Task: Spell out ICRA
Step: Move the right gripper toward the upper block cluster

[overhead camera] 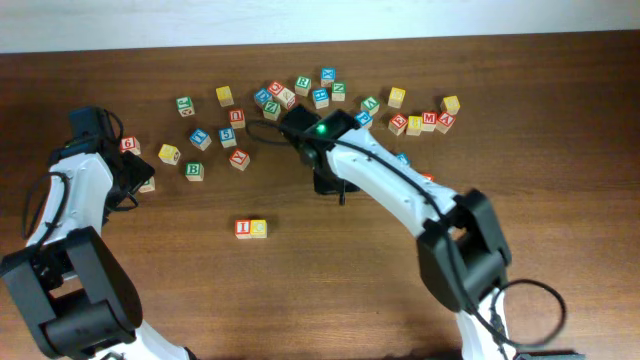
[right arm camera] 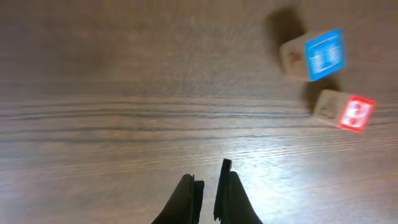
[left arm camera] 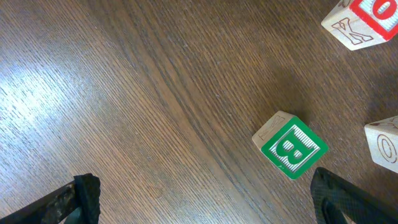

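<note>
The red I cube (overhead camera: 243,228) and yellow C cube (overhead camera: 259,228) sit touching, side by side, in the middle of the surface (overhead camera: 330,290). The green R cube (overhead camera: 302,83) lies near the far edge. The right claw (right arm camera: 208,177) is clenched and empty; the left claw (left arm camera: 205,196) gapes wide near a green B cube (left arm camera: 290,149).

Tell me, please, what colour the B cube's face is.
Green and white; the B cube shows best in left wrist view.

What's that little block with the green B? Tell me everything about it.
The green B cube is a small pale wooden block. Its top face is green with a striped white B in a white frame; one side shows a faint carved mark. It rests flat on the brown wooden table, turned cornerwise, touching no other cube.
</note>
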{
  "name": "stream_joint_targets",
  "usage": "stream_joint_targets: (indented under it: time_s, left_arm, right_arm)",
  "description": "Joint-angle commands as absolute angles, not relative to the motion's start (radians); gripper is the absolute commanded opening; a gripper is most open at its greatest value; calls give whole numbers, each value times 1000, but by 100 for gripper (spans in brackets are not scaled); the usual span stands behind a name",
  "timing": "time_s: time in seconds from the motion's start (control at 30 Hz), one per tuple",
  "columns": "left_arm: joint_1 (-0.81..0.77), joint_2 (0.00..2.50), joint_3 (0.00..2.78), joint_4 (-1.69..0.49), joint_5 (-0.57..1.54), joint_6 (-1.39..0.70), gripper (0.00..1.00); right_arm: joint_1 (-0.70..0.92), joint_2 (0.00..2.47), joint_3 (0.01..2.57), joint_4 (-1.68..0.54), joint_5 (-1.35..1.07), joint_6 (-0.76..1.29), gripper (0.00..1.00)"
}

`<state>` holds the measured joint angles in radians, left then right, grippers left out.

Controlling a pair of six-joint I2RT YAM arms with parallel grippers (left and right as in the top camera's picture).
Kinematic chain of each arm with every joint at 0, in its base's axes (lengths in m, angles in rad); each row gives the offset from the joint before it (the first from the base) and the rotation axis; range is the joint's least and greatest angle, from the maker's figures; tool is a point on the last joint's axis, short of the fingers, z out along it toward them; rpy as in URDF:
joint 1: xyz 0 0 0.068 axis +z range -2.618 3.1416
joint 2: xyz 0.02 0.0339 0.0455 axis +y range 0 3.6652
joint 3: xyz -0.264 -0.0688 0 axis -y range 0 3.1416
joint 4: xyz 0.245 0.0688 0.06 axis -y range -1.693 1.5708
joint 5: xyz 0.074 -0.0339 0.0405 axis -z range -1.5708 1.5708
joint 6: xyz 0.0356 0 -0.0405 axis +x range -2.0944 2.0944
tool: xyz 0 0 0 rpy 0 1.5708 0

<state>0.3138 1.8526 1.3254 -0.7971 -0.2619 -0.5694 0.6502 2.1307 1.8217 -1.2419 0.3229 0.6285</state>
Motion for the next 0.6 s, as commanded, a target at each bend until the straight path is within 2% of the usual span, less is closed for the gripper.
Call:
stream_joint_targets:
  time_s: [0.0, 0.13, 0.27, 0.47, 0.5, 0.57]
  left_arm:
    - [315, 1831, 1322, -798, -265, -572, 99]
    - [315, 1831, 1322, -798, -265, -572, 99]
    - [315, 1831, 1322, -798, -265, -572, 99]
    - [315, 1831, 1322, -798, -265, -572, 99]
    - [315, 1831, 1322, -798, -265, -572, 100]
    - [315, 1831, 1322, -798, -265, -572, 99]
  right_arm:
    - [646, 2080, 1846, -1243, 353, 633, 4]
    - [646, 2083, 1846, -1239, 352, 633, 12]
    - [646, 2083, 1846, -1237, 352, 633, 32]
    - [646, 2083, 1846, -1239, 352, 633, 52]
    - [646, 2083, 1846, -1242, 352, 633, 58]
    - [646, 2083, 1846, -1242, 352, 633, 60]
